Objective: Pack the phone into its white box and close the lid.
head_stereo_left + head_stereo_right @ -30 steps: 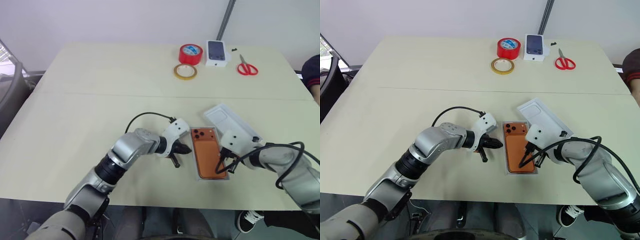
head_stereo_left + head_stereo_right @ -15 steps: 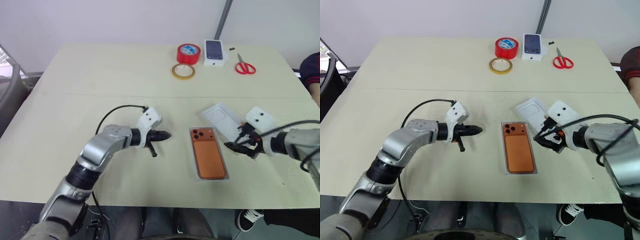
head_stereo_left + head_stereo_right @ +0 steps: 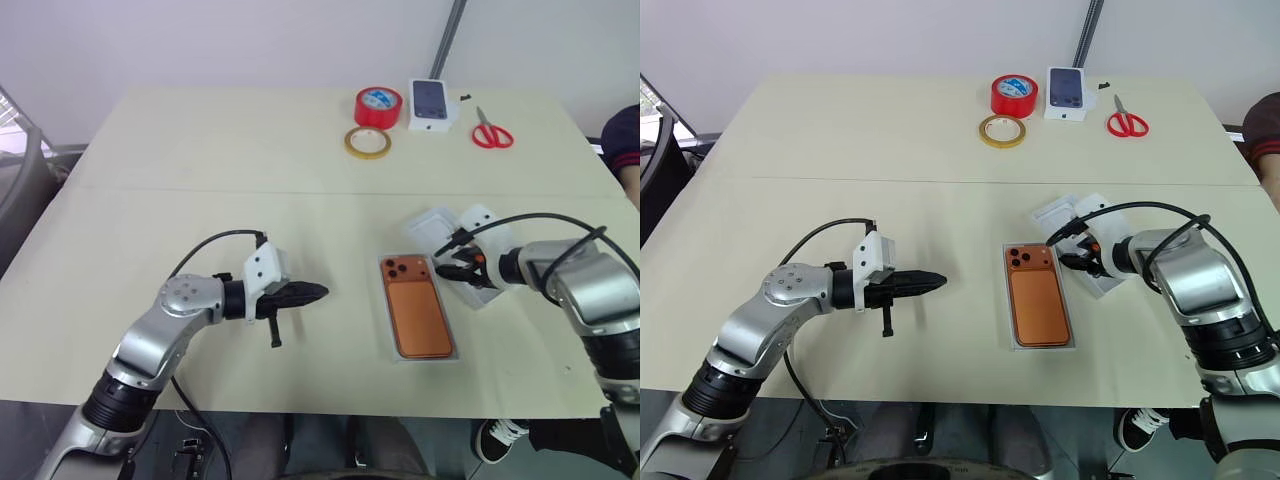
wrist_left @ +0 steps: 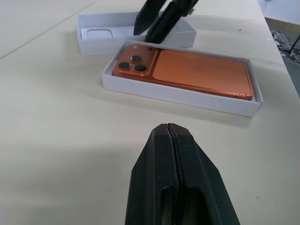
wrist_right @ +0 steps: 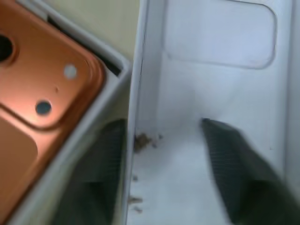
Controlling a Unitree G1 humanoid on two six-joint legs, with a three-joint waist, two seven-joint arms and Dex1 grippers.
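1. The phone (image 3: 418,319) is seen lying back up inside the white box (image 3: 391,340), its camera lenses at the far end; the box's floor is hidden beneath it.
2. The lid (image 3: 437,225) is found on the table (image 3: 200,150) just beyond and to the right of the box, open side up; its near part is covered by the right gripper (image 3: 457,268), and its outer face cannot be seen.
3. In the right wrist view, the two fingers (image 5: 234,173) are shown parted, one inside the lid and the other outside its side wall (image 5: 136,93); whether the wall is actually pinched cannot be made out.
4. The left gripper (image 3: 312,293) is held above bare table, well to the left of the box, with its fingers pressed together and nothing between them.
5. At the far edge, a red tape roll (image 3: 379,105), a yellowish tape ring (image 3: 369,142), a smaller white box (image 3: 432,104) and red scissors (image 3: 492,132) are set out.
6. A person's sleeve (image 3: 624,145) is cut off at the right edge.
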